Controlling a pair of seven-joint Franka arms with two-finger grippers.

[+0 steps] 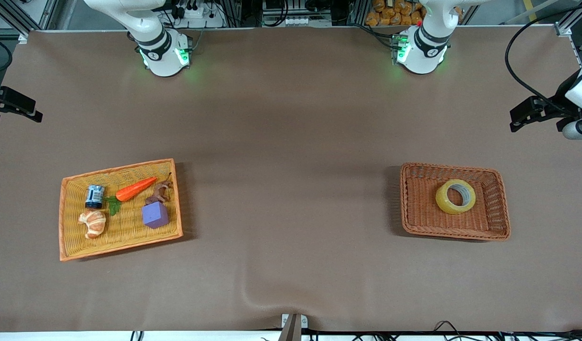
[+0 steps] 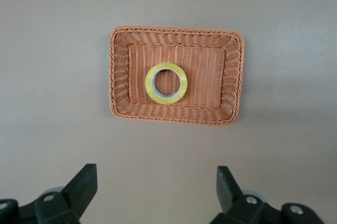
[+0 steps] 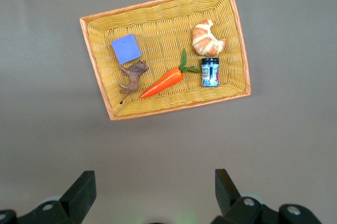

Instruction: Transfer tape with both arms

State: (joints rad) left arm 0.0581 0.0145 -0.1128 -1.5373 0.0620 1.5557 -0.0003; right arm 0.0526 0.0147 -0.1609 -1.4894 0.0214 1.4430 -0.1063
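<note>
Yellowish tape (image 1: 455, 196) lies flat in the brown basket (image 1: 495, 232) toward the left arm's end of the table. Left gripper (image 2: 155, 187) hangs high over it, fingers spread. Right gripper (image 3: 155, 187), also spread, hangs over the yellow tray (image 3: 100, 77).

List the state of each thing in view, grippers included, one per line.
Yellowish ring-shaped tape roll: lying flat in the brown wicker basket, ungripped.
Left gripper: open, high over the basket.
Right gripper: open, high over the yellow wicker tray.
Orange toy carrot: lying in the tray.
Purple block: resting in the tray.
Small blue-labelled can: lying on its side in the tray.
</note>
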